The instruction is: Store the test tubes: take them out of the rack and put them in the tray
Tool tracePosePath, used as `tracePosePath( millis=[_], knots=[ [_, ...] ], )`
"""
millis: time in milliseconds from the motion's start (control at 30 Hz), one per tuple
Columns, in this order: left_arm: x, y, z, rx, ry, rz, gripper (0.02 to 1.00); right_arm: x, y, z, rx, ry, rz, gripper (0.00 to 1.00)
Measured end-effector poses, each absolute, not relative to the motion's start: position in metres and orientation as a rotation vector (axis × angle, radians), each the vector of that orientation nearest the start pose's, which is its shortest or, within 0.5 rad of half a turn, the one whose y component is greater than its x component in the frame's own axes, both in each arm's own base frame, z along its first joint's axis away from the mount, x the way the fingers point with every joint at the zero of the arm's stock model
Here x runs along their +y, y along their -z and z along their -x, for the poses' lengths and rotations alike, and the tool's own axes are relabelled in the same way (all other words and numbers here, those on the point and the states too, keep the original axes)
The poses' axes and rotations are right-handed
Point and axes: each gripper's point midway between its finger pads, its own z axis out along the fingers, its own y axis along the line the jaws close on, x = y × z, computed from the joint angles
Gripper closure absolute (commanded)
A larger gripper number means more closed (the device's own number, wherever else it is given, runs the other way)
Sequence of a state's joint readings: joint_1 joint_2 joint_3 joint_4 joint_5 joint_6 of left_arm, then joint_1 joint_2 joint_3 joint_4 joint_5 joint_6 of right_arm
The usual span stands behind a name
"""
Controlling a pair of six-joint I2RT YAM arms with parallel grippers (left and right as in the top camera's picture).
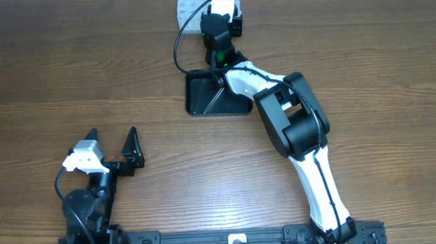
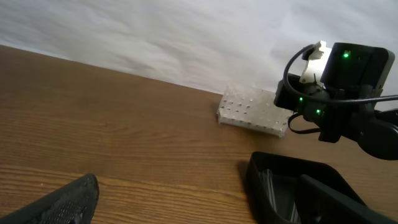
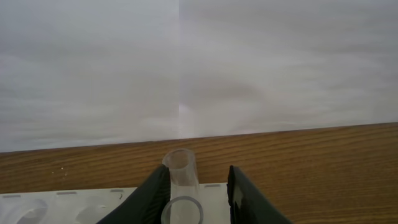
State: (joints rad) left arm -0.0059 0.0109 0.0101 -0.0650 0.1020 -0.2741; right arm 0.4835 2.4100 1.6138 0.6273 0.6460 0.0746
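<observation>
Wood-grain table (image 1: pixel 65 63) fills the scene, with a pale wall (image 2: pixel 155 37) behind its far edge.

Top view: the left gripper (image 1: pixel 114 144) is held well above the table at the near left, its jaws spread wide with only bare wood between them. It is well apart from the black tray (image 1: pixel 202 100), which lies near the middle of the table. The right arm reaches past the tray to the far edge, where the right gripper (image 1: pixel 226 15) hangs over one end of the clear rack (image 1: pixel 188 11).

Left wrist view: the rack (image 2: pixel 249 111) stands by the wall side of the table, rows of holes in its top face. The right gripper (image 2: pixel 329 87) hovers at the rack's end nearest the tray (image 2: pixel 292 180). Pale streaks inside the tray may be tubes lying flat, though the view is too dim to be sure. Both dark fingers (image 2: pixel 65 202) of the left gripper show, one in each near corner.

Right wrist view: the right gripper (image 3: pixel 198 186) straddles an upright test tube (image 3: pixel 181 173) that stands in the rack (image 3: pixel 62 205). Its jaws are apart. One finger (image 3: pixel 146 196) is close against the glass, and a clear gap remains on the other side. A second round rim shows just in front of the tube.
</observation>
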Motion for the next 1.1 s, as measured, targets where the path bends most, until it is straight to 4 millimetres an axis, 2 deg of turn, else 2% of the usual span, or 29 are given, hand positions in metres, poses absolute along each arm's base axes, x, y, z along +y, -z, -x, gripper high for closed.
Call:
tracePosePath(
  millis=[133, 300, 767, 967, 1100],
  knots=[
    [-0.0190, -0.1601, -0.2454, 1.638, 0.298, 0.142, 0.018, 0.2053, -0.1151, -0.6131, 1.729, 0.157, -0.106, 0.704],
    [-0.0190, -0.1601, -0.2454, 1.638, 0.298, 0.142, 0.018, 0.2059, -0.1140, -0.6133, 1.733, 0.154, -0.098, 0.781],
    [-0.0190, -0.1601, -0.2454, 1.638, 0.298, 0.142, 0.018, 0.2063, -0.1140, -0.6133, 1.734, 0.154, -0.095, 0.851],
    [-0.0190, -0.1601, -0.2454, 1.638, 0.298, 0.141, 0.018, 0.2068, -0.1163, -0.6137, 1.724, 0.148, -0.099, 0.932],
    [-0.0190, -0.1601, -0.2454, 1.638, 0.298, 0.142, 0.018, 0.2076, -0.1195, -0.6140, 1.711, 0.140, -0.105, 0.934]
  ],
)
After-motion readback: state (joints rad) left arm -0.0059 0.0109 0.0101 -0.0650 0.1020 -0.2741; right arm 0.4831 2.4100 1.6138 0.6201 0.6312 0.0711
